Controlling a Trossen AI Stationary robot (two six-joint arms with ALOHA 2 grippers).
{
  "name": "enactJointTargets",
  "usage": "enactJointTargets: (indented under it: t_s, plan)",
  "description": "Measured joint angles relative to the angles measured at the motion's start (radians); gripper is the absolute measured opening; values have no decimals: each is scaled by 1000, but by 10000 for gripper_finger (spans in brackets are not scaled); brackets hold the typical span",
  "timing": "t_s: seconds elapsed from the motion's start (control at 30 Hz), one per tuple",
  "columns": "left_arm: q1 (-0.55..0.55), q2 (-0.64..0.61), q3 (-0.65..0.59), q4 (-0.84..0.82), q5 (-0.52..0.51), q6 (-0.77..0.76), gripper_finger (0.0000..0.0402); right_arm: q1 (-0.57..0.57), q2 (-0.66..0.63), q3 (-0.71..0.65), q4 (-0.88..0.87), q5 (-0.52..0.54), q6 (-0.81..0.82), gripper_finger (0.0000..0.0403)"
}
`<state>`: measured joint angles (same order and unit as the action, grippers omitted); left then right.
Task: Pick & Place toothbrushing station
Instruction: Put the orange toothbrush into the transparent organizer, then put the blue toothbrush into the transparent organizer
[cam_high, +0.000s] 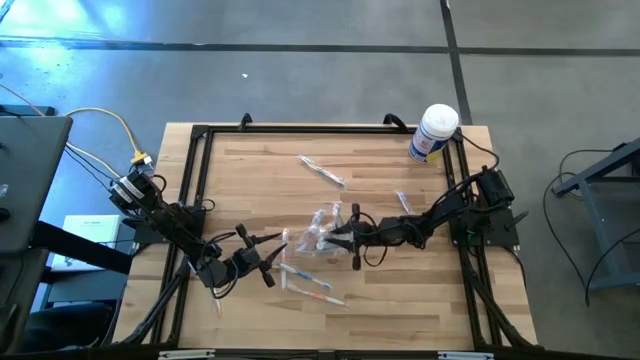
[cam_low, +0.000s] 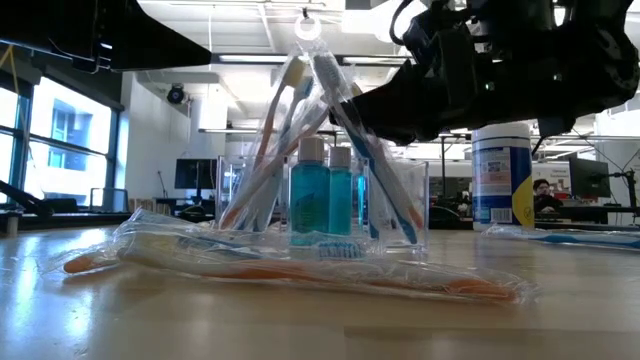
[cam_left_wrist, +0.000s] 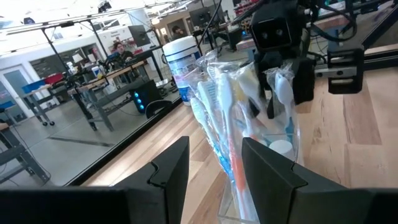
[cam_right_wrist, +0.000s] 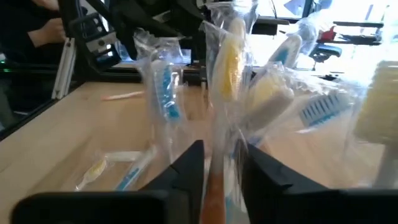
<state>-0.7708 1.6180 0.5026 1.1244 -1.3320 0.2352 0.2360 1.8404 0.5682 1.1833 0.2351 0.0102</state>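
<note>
The toothbrushing station (cam_high: 322, 238) is a clear plastic holder (cam_low: 424, 200) standing mid-table. It holds several wrapped toothbrushes upright and two teal bottles (cam_low: 320, 195). My right gripper (cam_high: 340, 237) reaches in level from the table's right. Its fingers are slightly apart around one wrapped toothbrush (cam_right_wrist: 229, 68) that stands in the holder. My left gripper (cam_high: 278, 250) waits open and level on the holder's near-left side, with nothing between its fingers (cam_left_wrist: 171, 168). My right gripper comes level from the table's right, its fingers (cam_right_wrist: 193, 163) on either side of the orange handle (cam_right_wrist: 214, 186) of an upright wrapped toothbrush. The wrapper fills the narrow gap. Whether the fingers pinch it I cannot tell. The brush's lower end is hidden among the others in the holder.
A white canister with a blue label (cam_high: 435, 132) stands at the far right corner. Loose wrapped toothbrushes lie on the far side (cam_high: 322, 171), right of the holder (cam_high: 404, 200) and near the front (cam_high: 308, 283). A black frame (cam_high: 196, 160) borders the tabletop.
</note>
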Motion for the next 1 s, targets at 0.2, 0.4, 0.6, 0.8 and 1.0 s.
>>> enactJointTargets:
  t_s: [0.2, 0.4, 0.6, 0.8, 1.0]
  plan:
    - [0, 0, 0, 0, 0, 0, 143, 16, -55, 0, -94, 16, -3, 136]
    - [0, 0, 0, 0, 0, 0, 143, 88, -191, 1, -372, 276, -15, 157]
    - [0, 0, 0, -2, 0, 0, 143, 162, -311, 1, -617, 397, 37, 154]
    - [0, 0, 0, -4, 0, 0, 143, 239, -393, 1, -823, 456, 156, 153]
    - [0, 0, 0, -4, 0, 0, 143, 305, -439, 1, -943, 546, 238, 153]
